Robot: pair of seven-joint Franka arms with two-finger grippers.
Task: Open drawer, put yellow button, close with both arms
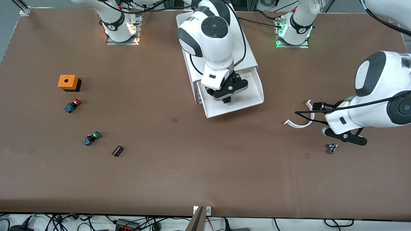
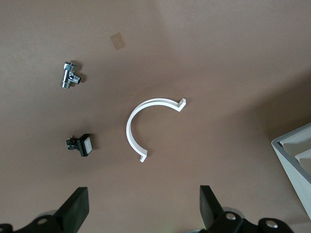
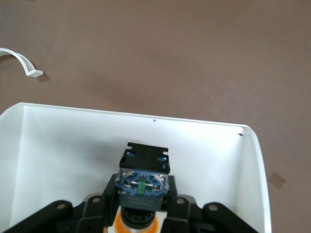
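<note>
The drawer (image 1: 253,93) is pulled out of the top of the white cabinet (image 1: 249,61). My right gripper (image 1: 227,100) hangs over the open drawer. In the right wrist view the right gripper (image 3: 141,204) is shut on the yellow button (image 3: 142,187): blue base away from the wrist, yellow cap toward it, over the drawer's white floor (image 3: 63,141). In the front view the gripper hides the button. My left gripper (image 1: 345,137) is open and empty over the table toward the left arm's end. It also shows in the left wrist view (image 2: 143,206), with both fingers (image 2: 77,206) visible.
A white C-shaped clip (image 1: 301,120) (image 2: 146,126), a metal fitting (image 1: 332,148) (image 2: 71,75) and a small black switch (image 2: 80,144) lie by the left gripper. Toward the right arm's end lie an orange box (image 1: 68,82), a red-capped button (image 1: 73,105), a green-capped button (image 1: 91,138) and a dark cylinder (image 1: 117,150).
</note>
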